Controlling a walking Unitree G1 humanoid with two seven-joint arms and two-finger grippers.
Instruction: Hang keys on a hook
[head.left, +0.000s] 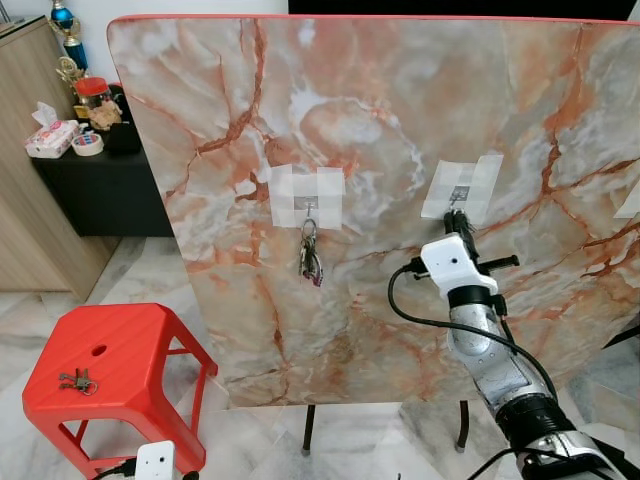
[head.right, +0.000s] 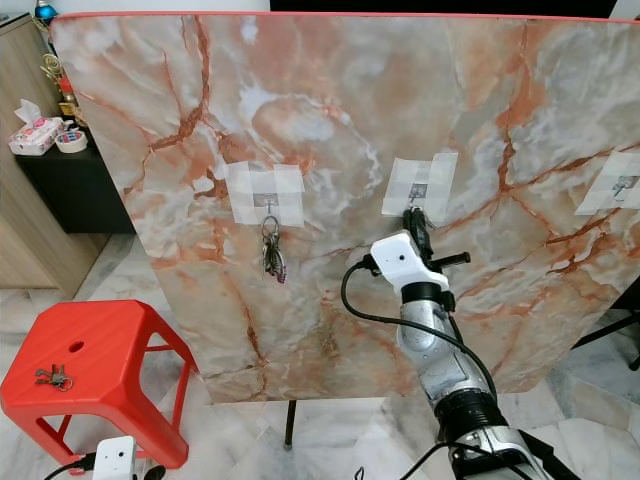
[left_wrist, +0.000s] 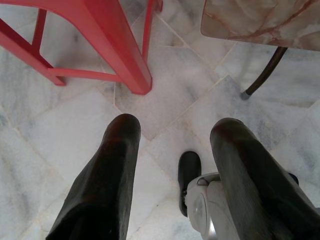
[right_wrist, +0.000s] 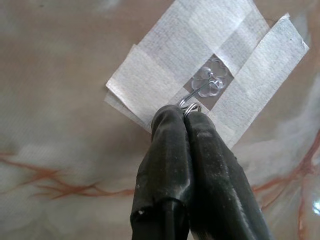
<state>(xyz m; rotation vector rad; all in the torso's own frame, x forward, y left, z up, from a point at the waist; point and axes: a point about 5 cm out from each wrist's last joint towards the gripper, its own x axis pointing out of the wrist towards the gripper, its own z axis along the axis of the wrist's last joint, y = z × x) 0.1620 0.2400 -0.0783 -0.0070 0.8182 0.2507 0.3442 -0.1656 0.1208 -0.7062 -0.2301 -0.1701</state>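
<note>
Right gripper (right_wrist: 186, 111) raised to taped hook (right_wrist: 209, 85) on upright marble board (head.left: 400, 120), fingers clenched on key ring (right_wrist: 189, 107) at hook's tip. Another key bunch (head.left: 310, 255) hanging from left hook — third bunch (head.left: 76, 380) lying on red stool (head.left: 130, 350). Left gripper (left_wrist: 172, 135) released, above floor.

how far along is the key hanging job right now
Done: one bunch of keys already hangs on the left hook. In hand: the right pincer is shut on a key ring, pressed up at the middle hook. Left: release it there, then fetch the keys on the red stool. The left pincer hangs open above the floor.
</note>
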